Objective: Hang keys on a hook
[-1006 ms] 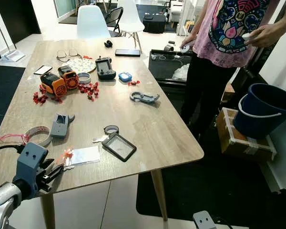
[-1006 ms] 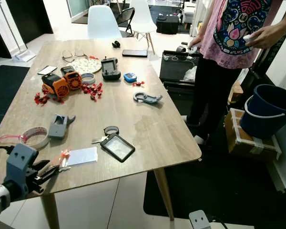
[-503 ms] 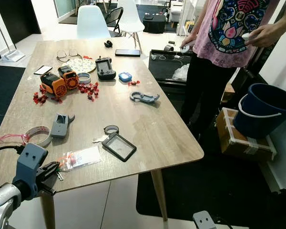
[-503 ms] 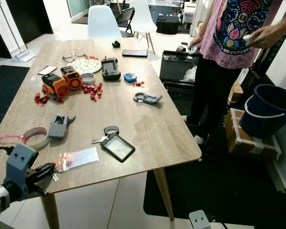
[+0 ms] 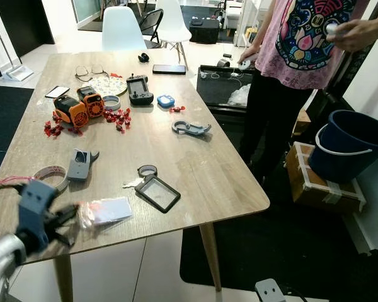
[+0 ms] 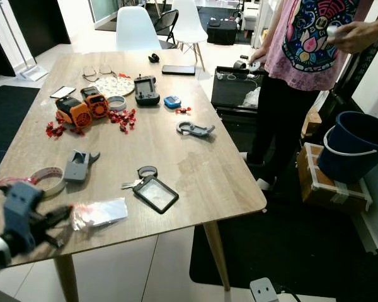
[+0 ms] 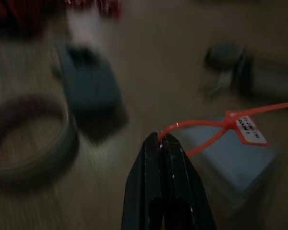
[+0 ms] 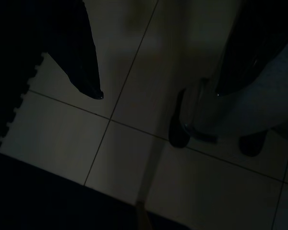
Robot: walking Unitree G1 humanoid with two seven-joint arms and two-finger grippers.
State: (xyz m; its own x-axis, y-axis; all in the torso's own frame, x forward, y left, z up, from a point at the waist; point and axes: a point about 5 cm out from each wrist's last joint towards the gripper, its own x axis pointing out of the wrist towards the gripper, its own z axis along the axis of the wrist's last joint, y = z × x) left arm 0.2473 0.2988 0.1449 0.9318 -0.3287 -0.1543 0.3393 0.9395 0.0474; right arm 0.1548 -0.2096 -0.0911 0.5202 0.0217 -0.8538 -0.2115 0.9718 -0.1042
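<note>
**Left gripper** (image 7: 162, 139): at 7 o'clock on the table (image 5: 195, 163), over the near edge. Fingers pressed together on an orange tie (image 7: 197, 125) that carries a white tag (image 7: 249, 132). Pinching the thin loop is probably the easiest hold, as it leaves whatever hangs from it free for hooking.

**Keys, held set**: judged to hang from that tie. The head views are smeared by motion here, so the metal itself cannot be made out.

**Clear plastic sleeve** (image 5: 107, 212): at 3 o'clock from the gripper, flat on the table, with red marks at its near end.

**Tape roll** (image 5: 50, 176): at 12 o'clock.

**Grey dispenser** (image 5: 80, 165): at 1 o'clock.

**Black card holder** (image 5: 157, 193): at 2 o'clock, with a second bunch of keys (image 5: 131, 184) touching its far corner.

**Grey hook-shaped piece** (image 5: 190, 128): farther out at 1 o'clock, lying loose. It may be the target.

**Person** (image 5: 302, 38): at the table's 2 o'clock corner.

**Right gripper** (image 5: 269, 290): hangs idle below the table.

**Change**: a second ago the left gripper was sharp and sat lower at the edge. It has since lifted and drawn left, and is now blurred. The sleeve has skewed and slid slightly. The person's hand (image 5: 359, 31) has risen.
</note>
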